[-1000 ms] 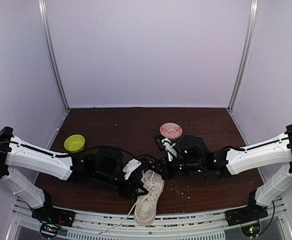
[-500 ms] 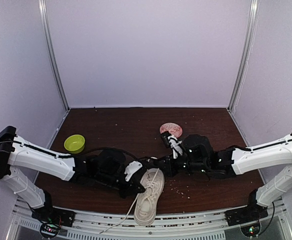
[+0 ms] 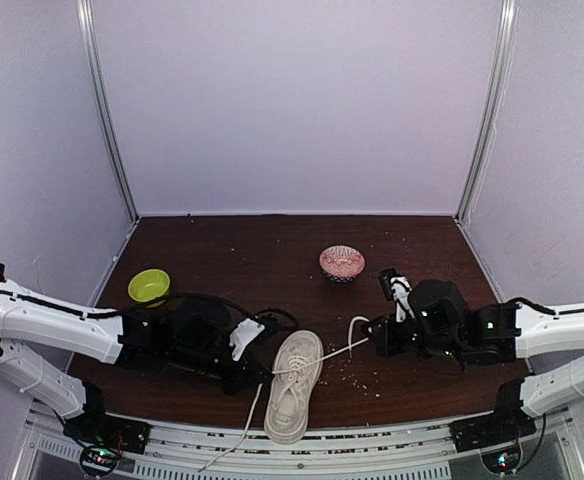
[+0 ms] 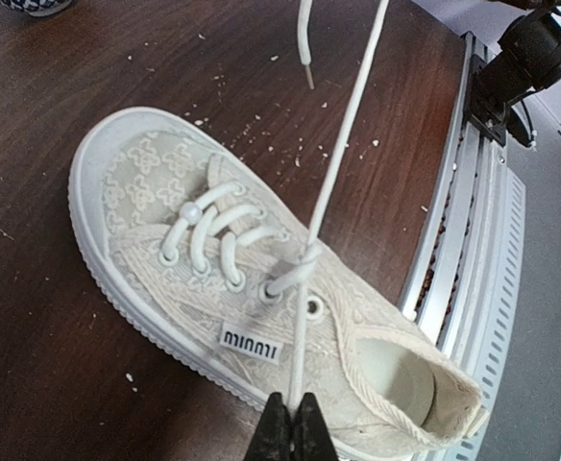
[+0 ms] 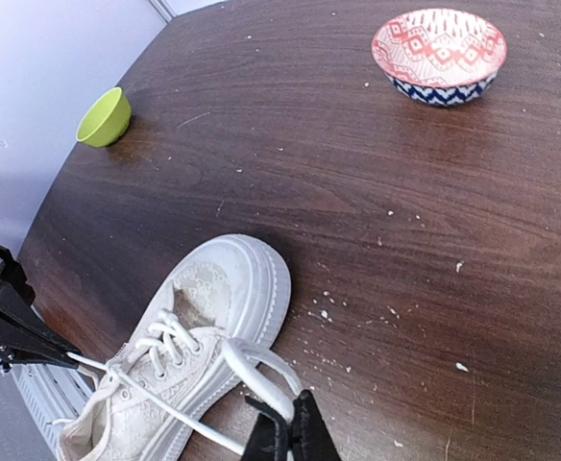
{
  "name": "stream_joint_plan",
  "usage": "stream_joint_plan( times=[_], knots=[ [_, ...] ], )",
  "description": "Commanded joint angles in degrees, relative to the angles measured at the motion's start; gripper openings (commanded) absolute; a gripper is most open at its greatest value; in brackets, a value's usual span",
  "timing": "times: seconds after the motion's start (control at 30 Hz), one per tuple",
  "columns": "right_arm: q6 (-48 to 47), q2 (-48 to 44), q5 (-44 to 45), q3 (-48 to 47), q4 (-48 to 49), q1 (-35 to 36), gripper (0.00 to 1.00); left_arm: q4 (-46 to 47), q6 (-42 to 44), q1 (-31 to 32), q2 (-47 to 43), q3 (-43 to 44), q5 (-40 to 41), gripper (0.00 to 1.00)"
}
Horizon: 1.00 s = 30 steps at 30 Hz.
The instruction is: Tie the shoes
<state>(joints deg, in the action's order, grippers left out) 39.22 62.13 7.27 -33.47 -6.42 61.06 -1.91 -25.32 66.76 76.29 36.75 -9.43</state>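
A cream canvas sneaker lies near the table's front edge, toe pointing away. It also shows in the left wrist view and the right wrist view. My left gripper sits at the shoe's left side, shut on a white lace. The lace runs taut across the eyelets toward my right gripper. My right gripper is to the right of the toe, shut on a looped lace. Its fingertips pinch the loop just above the table.
A green bowl stands at the left and a red patterned bowl at the back middle. A loose lace end trails over the front edge onto the metal rail. Crumbs dot the wood.
The grippers have moved apart, the right one well to the right and the left one slightly left. The lace between them is now stretched taut over the shoe.
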Motion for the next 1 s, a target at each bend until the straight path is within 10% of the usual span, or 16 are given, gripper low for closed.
stream_joint_plan(
  times=[0.0,0.43,0.97],
  knots=[
    [4.3,-5.0,6.2,2.7,-9.1,-0.5,0.0,-2.5,-0.9,0.0,1.3,0.2,-4.8,0.0],
    [13.8,-8.2,5.5,13.4,-5.4,-0.5,0.0,-1.0,-2.3,0.0,8.3,1.5,-5.4,0.0],
    [-3.5,7.4,-2.1,-11.7,4.4,-2.1,0.0,7.0,3.3,-0.5,12.2,12.7,-3.4,0.0]
  ],
)
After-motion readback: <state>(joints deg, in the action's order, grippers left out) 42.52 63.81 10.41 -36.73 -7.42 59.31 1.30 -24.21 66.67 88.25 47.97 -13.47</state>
